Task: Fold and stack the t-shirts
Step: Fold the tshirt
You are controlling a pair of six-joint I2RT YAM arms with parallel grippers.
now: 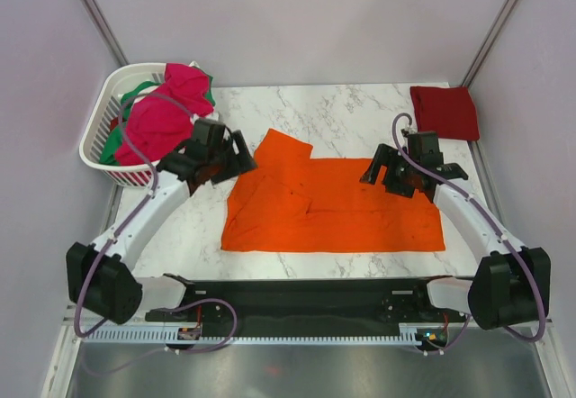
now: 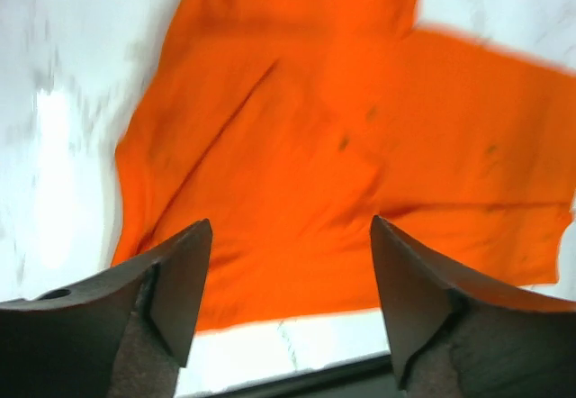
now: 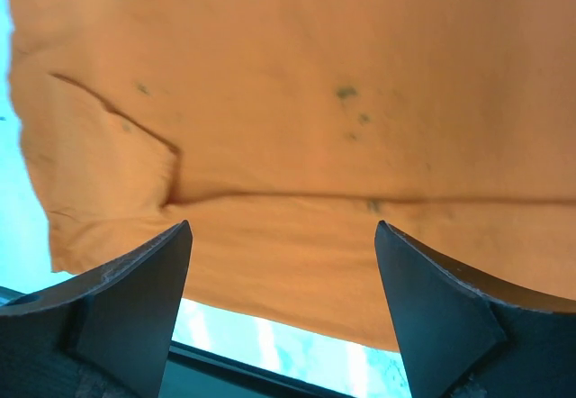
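Note:
A bright orange t-shirt lies spread on the marble table, with a sleeve folded over near its left side. It fills the left wrist view and the right wrist view. My left gripper hovers open and empty above the shirt's upper left edge. My right gripper hovers open and empty above the shirt's right part. A folded dark red t-shirt lies at the back right corner. A magenta-pink t-shirt and a green one lie in the basket.
A white slatted plastic basket stands at the back left, close to my left arm. The table's near edge runs just below the orange shirt. Walls close in on both sides.

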